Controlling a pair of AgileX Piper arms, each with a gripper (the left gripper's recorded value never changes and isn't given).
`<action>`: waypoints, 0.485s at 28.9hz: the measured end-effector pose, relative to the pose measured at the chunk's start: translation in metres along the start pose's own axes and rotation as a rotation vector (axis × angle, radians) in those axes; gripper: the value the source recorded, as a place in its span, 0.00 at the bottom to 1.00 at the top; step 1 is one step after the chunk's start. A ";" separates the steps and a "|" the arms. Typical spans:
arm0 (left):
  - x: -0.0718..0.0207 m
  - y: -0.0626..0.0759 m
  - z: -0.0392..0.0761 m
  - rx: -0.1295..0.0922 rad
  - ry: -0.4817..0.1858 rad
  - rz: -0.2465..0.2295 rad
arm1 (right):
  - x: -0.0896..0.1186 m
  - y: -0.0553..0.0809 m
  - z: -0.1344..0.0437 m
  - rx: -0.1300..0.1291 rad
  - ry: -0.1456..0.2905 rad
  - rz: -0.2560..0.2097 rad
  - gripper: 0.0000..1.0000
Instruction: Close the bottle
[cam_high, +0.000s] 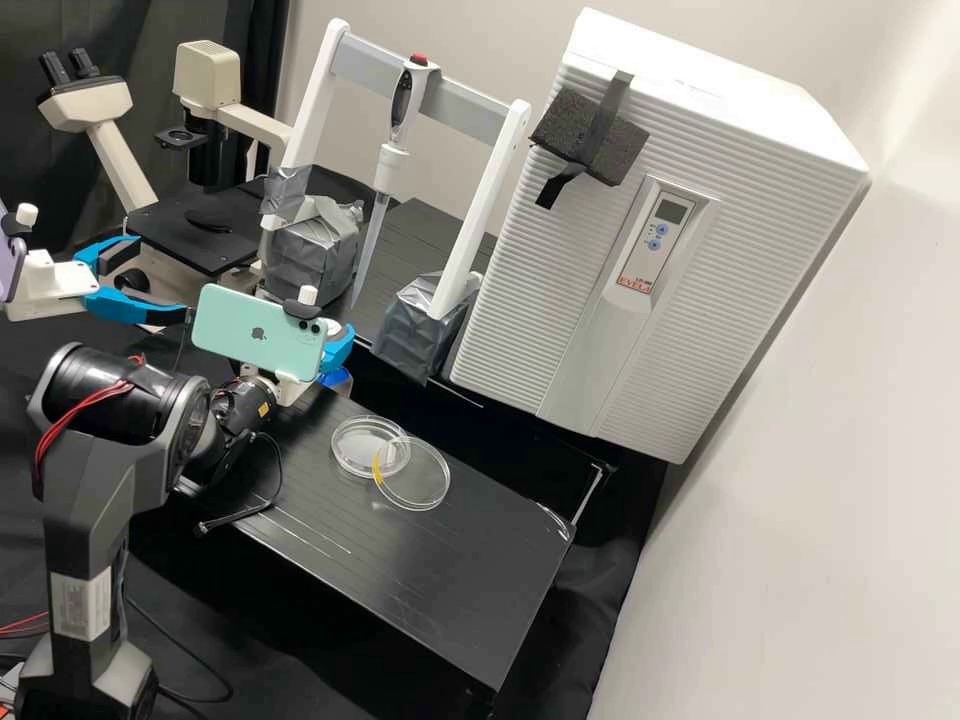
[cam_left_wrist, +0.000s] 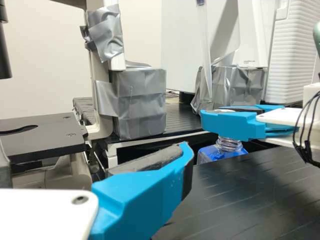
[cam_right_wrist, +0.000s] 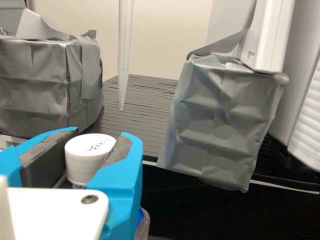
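A clear bottle (cam_left_wrist: 230, 144) with a bare threaded neck and a blue label stands at the back edge of the black platform (cam_high: 430, 560). In the high view a bit of the bottle (cam_high: 336, 379) shows under my right gripper (cam_high: 338, 347). That gripper (cam_right_wrist: 92, 150) is shut on a white ribbed cap (cam_right_wrist: 89, 156), which sits just above the bottle neck. From the left wrist view, the right gripper (cam_left_wrist: 235, 123) hovers directly over the neck. My left gripper (cam_high: 155, 280) is open and holds nothing. It is off to the left near the microscope, with one blue finger (cam_left_wrist: 145, 192) in the foreground.
Two clear petri dishes (cam_high: 390, 462) lie on the platform right of the bottle. Behind it are a pipette (cam_high: 385, 190) hanging from a white stand, two tape-wrapped stand feet (cam_high: 310, 245) (cam_high: 420, 322), a large white ribbed machine (cam_high: 650, 230) and a microscope (cam_high: 150, 150).
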 end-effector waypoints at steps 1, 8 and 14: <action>0.0000 0.000 0.000 0.000 0.000 0.000 | 0.000 0.000 0.000 -0.001 0.000 0.001 0.00; 0.0000 0.000 0.000 0.000 0.000 0.000 | 0.001 -0.002 0.001 -0.003 0.003 0.008 0.00; 0.0000 0.000 0.000 0.000 0.000 0.000 | 0.001 -0.002 0.001 -0.003 0.003 0.008 0.00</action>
